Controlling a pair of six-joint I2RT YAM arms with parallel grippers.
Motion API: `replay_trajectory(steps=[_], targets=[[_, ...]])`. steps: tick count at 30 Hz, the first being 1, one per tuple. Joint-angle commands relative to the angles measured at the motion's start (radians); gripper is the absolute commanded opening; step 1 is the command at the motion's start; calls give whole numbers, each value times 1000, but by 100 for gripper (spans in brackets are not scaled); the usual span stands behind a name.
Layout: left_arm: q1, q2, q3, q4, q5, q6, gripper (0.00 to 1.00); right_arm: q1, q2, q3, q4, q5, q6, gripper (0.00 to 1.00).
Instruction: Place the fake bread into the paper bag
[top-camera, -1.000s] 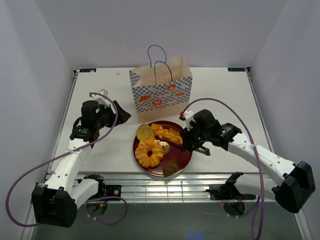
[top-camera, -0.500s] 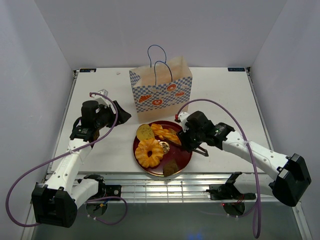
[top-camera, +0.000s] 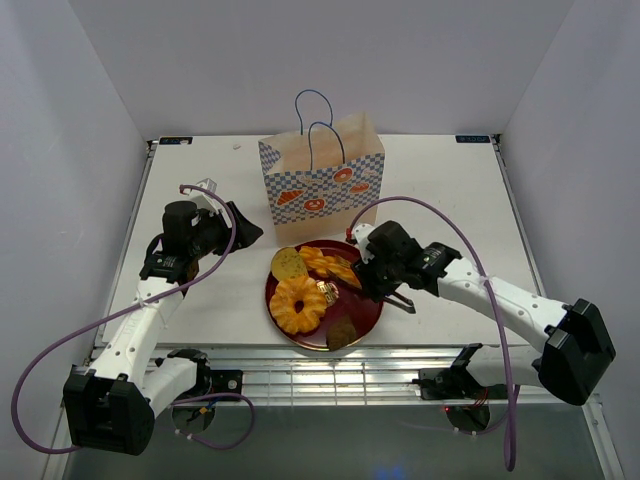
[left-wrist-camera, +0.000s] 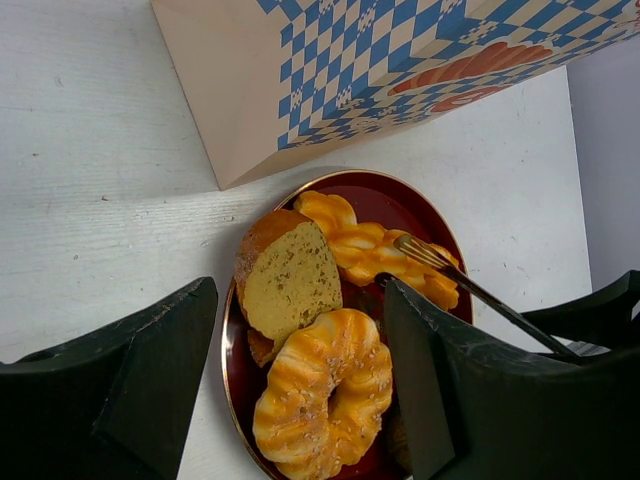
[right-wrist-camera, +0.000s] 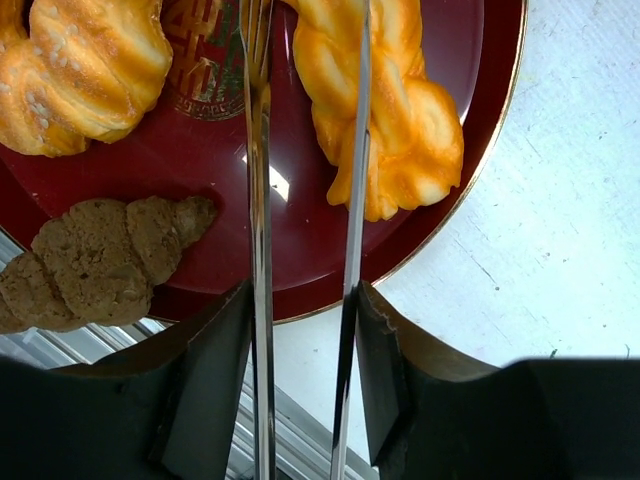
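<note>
My right claw (right-wrist-camera: 300, 310) pinches metal tongs (right-wrist-camera: 256, 150), one blade lying across a braided twist (right-wrist-camera: 400, 110) on the red plate (right-wrist-camera: 300, 250); my left claw (left-wrist-camera: 300, 290) hangs spread above the desk (left-wrist-camera: 90, 150).

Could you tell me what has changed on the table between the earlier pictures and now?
The right gripper, shut on the metal tongs, moved left, farther over the red plate. The tongs now reach across the braided twist. Nothing was picked up or released. The left gripper, open, and the paper bag stayed in place.
</note>
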Motion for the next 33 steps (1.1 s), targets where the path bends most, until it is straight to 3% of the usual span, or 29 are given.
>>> replay_trajectory(steps=[1, 5, 9, 16, 23, 33], targets=[[-4, -6, 22, 6, 17, 8, 78, 11, 0, 31, 39, 39, -9, 48], [-4, -6, 22, 6, 17, 8, 78, 14, 14, 46, 26, 42, -15, 44], [-4, -6, 22, 7, 17, 8, 78, 18, 31, 60, 16, 26, -15, 34], [-4, -3, 22, 6, 18, 6, 78, 21, 43, 82, -4, 5, -15, 28], [-4, -5, 22, 7, 20, 6, 78, 23, 28, 123, -21, 2, -7, 8], [-4, -3, 22, 7, 18, 6, 78, 23, -24, 171, -38, 8, 5, 8]])
